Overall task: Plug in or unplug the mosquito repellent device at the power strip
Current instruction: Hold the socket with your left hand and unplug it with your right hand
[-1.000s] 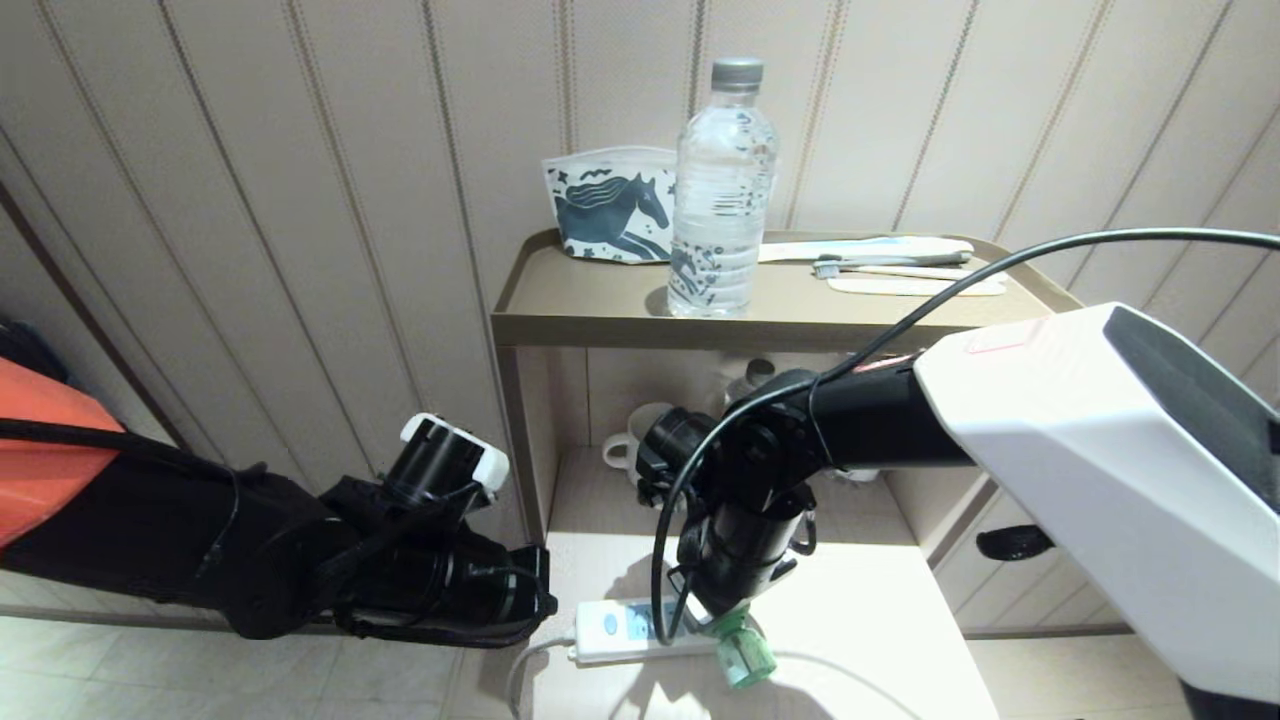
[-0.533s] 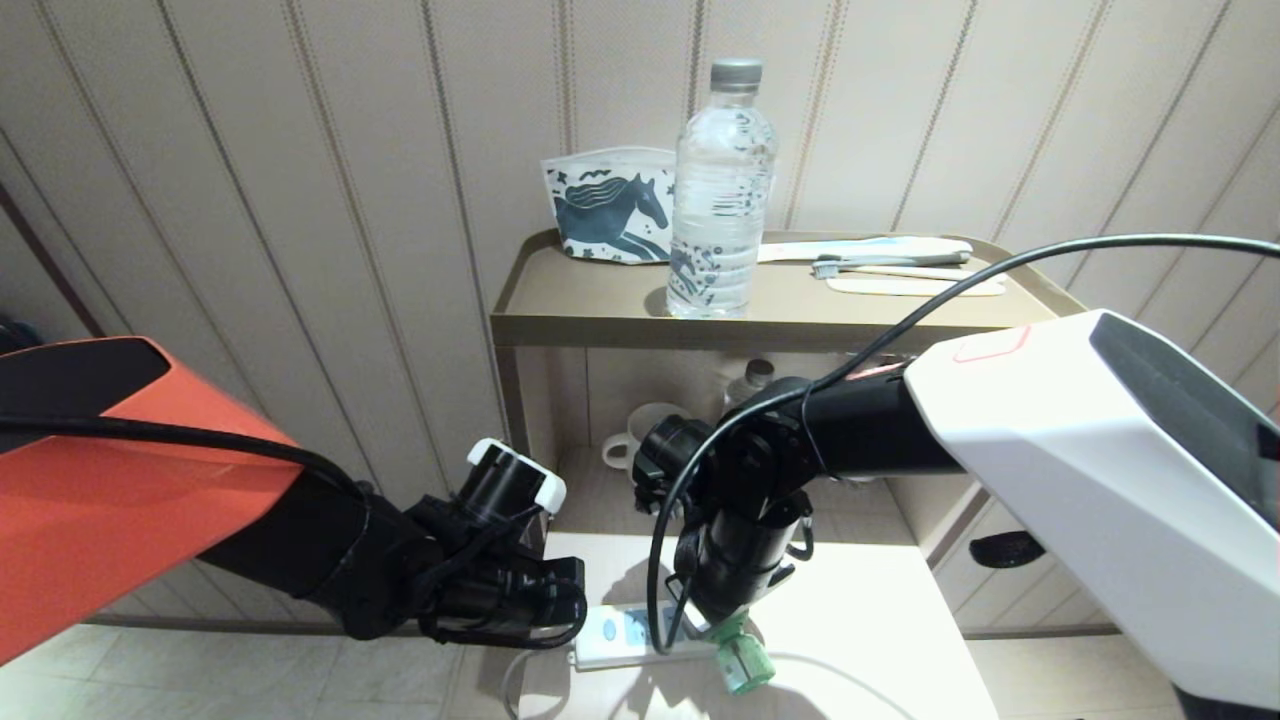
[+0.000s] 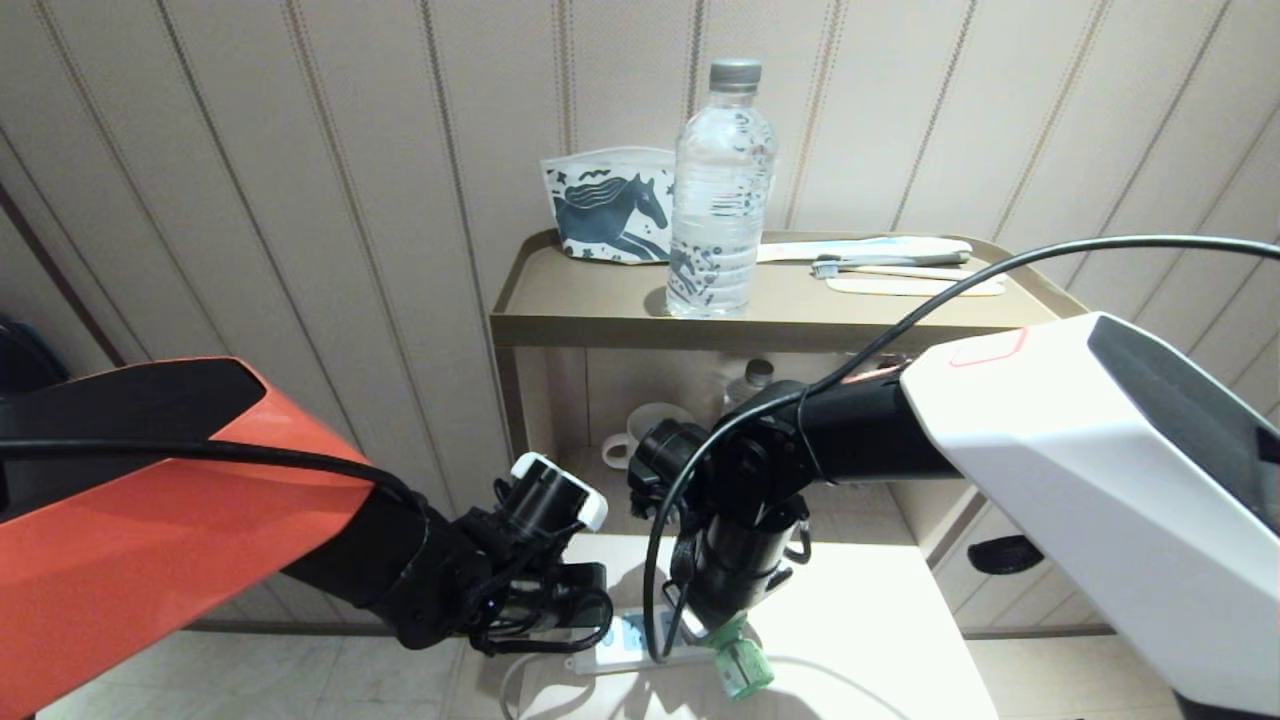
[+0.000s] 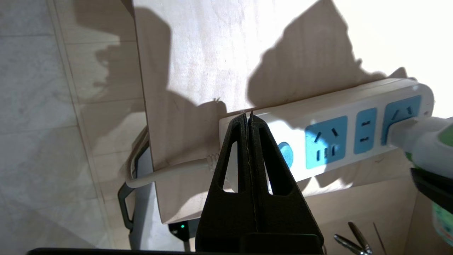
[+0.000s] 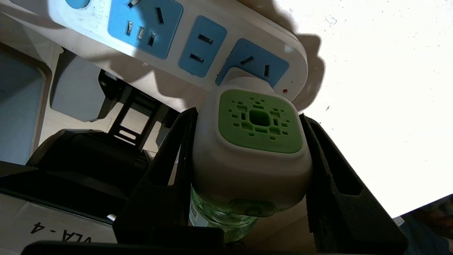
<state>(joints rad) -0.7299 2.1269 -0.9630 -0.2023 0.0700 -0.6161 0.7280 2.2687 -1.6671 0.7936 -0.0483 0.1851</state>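
Right gripper's got the mosquito repellent device pinched right at the power strip

So the right gripper [image 5: 247,170] is clamped on the mosquito repellent device [image 5: 253,148], one black finger on each side of its white body, green vent facing the wrist camera. The device sits at the last blue socket of the power strip [image 5: 198,46], at the end away from the blue button, on the pale lower shelf [image 3: 880,620]. Can't tell if the prongs are fully seated. The left gripper [image 4: 247,118] is pinched shut on nothing, tips over the strip's button end where the white cord [image 4: 170,171] comes out.
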